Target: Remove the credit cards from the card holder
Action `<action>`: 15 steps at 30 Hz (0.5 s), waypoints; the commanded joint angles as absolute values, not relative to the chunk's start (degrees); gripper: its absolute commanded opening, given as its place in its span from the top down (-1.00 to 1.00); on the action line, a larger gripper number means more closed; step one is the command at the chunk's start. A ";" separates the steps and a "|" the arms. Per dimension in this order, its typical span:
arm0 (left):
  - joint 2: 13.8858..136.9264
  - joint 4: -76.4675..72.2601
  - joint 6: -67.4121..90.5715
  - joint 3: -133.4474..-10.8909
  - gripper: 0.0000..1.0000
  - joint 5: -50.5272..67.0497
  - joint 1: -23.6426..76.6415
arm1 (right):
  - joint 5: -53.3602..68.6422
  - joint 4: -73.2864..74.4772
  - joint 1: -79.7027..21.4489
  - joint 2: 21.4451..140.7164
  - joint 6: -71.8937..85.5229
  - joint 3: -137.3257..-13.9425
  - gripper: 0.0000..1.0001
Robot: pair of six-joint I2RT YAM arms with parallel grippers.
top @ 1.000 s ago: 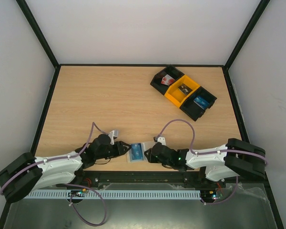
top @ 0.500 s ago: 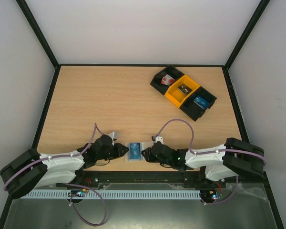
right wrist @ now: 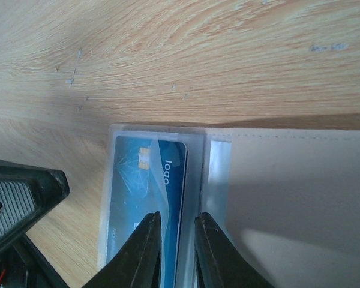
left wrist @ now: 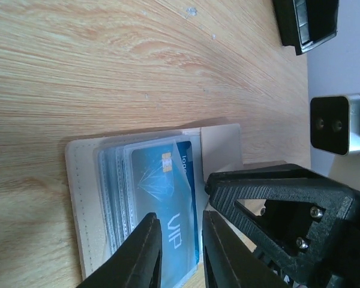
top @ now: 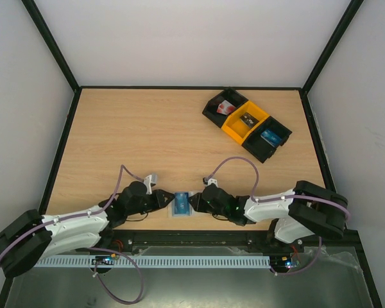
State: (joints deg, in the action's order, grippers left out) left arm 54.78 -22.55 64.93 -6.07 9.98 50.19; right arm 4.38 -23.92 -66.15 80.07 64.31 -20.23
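Note:
The card holder (top: 181,212) lies flat at the table's near edge, between my two grippers. A bright-blue credit card (top: 181,203) sits in its clear pocket. In the left wrist view the card (left wrist: 159,180) reads "VIP". My left gripper (top: 169,200) is at the holder's left side, its jaws (left wrist: 181,219) narrowly open over the card's near end. My right gripper (top: 194,202) is at the holder's right side, narrowly open (right wrist: 178,217) over the card's (right wrist: 135,180) right edge and the pocket film. The holder's plain flap (right wrist: 288,180) lies to the right.
A row of three bins stands at the back right: a black bin (top: 213,110) with a red-and-white item (top: 226,107), a yellow bin (top: 234,130) with a small dark item (top: 247,119), and a black bin (top: 259,152) with a blue card (top: 269,136). Black frame rails border the table.
The right gripper has closed in on the holder from the right side. The holder has turned slightly and now lies squarer to the table edge. The right arm has reached further left.

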 commanded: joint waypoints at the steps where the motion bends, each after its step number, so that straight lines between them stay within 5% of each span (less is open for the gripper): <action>1: 57.38 -26.86 64.34 -4.86 0.59 10.77 50.43 | 5.70 -26.32 -65.60 82.30 63.22 -22.46 0.66; 15: 68.20 -25.47 62.44 -5.31 0.77 9.07 50.44 | 3.78 -25.78 -65.54 85.95 63.19 -22.41 0.79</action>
